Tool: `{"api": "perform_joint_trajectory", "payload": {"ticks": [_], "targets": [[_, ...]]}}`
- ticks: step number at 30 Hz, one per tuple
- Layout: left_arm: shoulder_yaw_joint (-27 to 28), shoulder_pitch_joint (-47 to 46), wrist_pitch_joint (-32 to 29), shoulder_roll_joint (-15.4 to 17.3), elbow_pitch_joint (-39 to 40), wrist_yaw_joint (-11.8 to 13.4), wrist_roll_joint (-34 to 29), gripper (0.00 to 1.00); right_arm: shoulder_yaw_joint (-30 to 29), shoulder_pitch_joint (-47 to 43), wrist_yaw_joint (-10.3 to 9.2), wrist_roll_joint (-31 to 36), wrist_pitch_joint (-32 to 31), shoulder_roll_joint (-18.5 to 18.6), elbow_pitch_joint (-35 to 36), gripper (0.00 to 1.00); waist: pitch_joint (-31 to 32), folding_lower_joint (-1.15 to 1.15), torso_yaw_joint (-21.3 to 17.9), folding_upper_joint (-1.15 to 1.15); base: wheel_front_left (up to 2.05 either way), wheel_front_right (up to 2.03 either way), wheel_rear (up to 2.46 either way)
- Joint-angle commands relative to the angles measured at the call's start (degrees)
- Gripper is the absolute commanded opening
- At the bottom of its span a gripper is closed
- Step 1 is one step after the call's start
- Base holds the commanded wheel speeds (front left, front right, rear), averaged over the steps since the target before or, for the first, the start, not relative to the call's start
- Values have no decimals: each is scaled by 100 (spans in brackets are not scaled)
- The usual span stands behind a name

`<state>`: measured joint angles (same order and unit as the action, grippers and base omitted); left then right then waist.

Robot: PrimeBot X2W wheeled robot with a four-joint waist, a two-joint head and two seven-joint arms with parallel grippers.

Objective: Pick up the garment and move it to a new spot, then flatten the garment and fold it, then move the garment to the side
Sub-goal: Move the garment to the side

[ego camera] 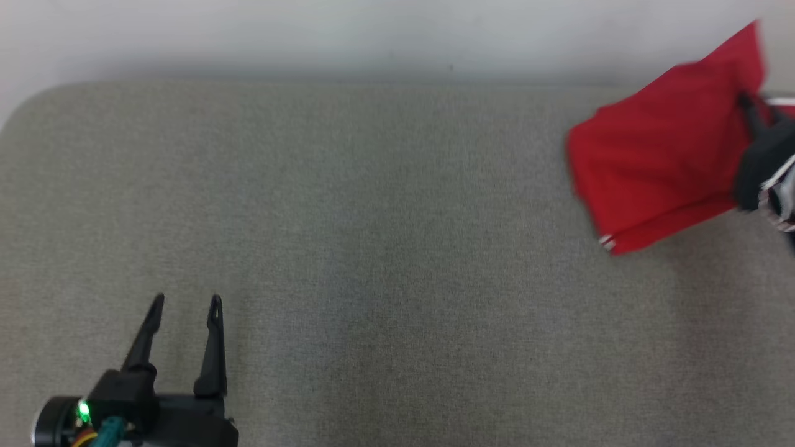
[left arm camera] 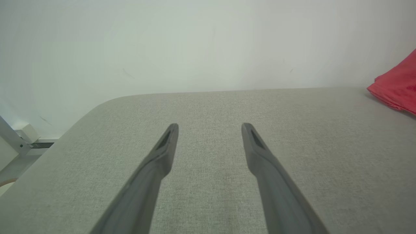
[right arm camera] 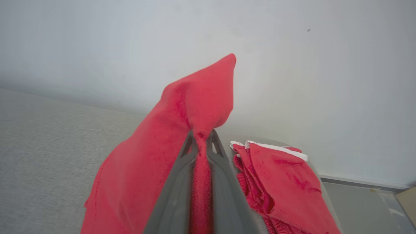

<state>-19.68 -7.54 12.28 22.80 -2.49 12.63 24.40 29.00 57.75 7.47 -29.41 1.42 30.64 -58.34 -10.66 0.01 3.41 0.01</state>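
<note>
the red garment (ego camera: pixel 658 155) is at about two o'clock in the head view, near the far right corner of the grey padded table (ego camera: pixel 372 217). it is blurred, with one corner raised toward the pale wall (ego camera: pixel 372 31) and a white-trimmed corner lowest, at about seven o'clock on the cloth; i cannot tell whether that low corner touches the table. the right gripper (ego camera: pixel 743 102) reaches in from three o'clock, pinched tight on the cloth near the garment's right edge. in the right wrist view its two dark fingers (right arm camera: pixel 177 185) squeeze a narrow fold of red fabric that runs down between them, a peak of cloth stands up past the tips toward twelve o'clock, and the rest drapes down toward seven o'clock. at four o'clock in that view, just beside the fingers, a rumpled pile of red cloth with white trim (right arm camera: pixel 279 175) lies on the table's corner; i cannot tell whether it belongs to the same garment. the left gripper (ego camera: pixel 186 301) is at seven o'clock in the head view, well apart from the garment, its fingers spread and pointing toward twelve o'clock with bare table between them.
</note>
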Motion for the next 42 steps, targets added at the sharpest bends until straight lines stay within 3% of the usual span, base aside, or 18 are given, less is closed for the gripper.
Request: {"api": "perform_joint_trajectory", "payload": {"ticks": [1,7,15,26,33,34,35,36,39,42], "targets": [[29,-112,21,47,55,19,-52,100,68,150,4,49,-31,150,1,0,-409,-1,-88,-1,0,0,0],[225,-512,16,297,552,99,-227,100,674,1148,4,230,-305,1268,12,0,-1328,-1,-9,-1,0,0,0],[447,-702,-118,625,1190,257,-366,100,1174,2054,4,388,-487,1999,-292,0,-2012,-1,65,-1,0,0,0],[619,-543,-304,907,1815,424,-494,100,1312,2513,4,548,-391,2408,-1019,0,-2429,-1,20,-1,0,0,0],[721,-461,-406,1043,2038,502,-506,100,1313,2658,3,758,-310,2374,-1363,0,-2536,-1,-54,-1,0,0,0],[750,-450,-410,1066,2065,509,-502,100,1304,2667,3,789,-322,2339,-1395,26,-2552,-1,-71,-1,0,0,0],[762,-443,-414,1075,2082,517,-497,100,1301,2656,4,822,-397,2323,-1428,95,-2560,-1,-82,-1,0,0,0],[768,-435,-420,1081,2091,531,-496,100,1276,2672,3,859,-443,2344,-1455,100,-2565,-1,-90,-1,0,0,0],[770,-419,-416,1070,2094,554,-503,100,1178,2840,3,1081,-173,2420,-1502,100,-2567,-1,-128,-1,0,0,0],[763,-424,-367,1021,2031,575,-459,100,945,2968,4,1100,161,2201,-1520,100,-2505,-1,-197,-1,0,0,0]]}}
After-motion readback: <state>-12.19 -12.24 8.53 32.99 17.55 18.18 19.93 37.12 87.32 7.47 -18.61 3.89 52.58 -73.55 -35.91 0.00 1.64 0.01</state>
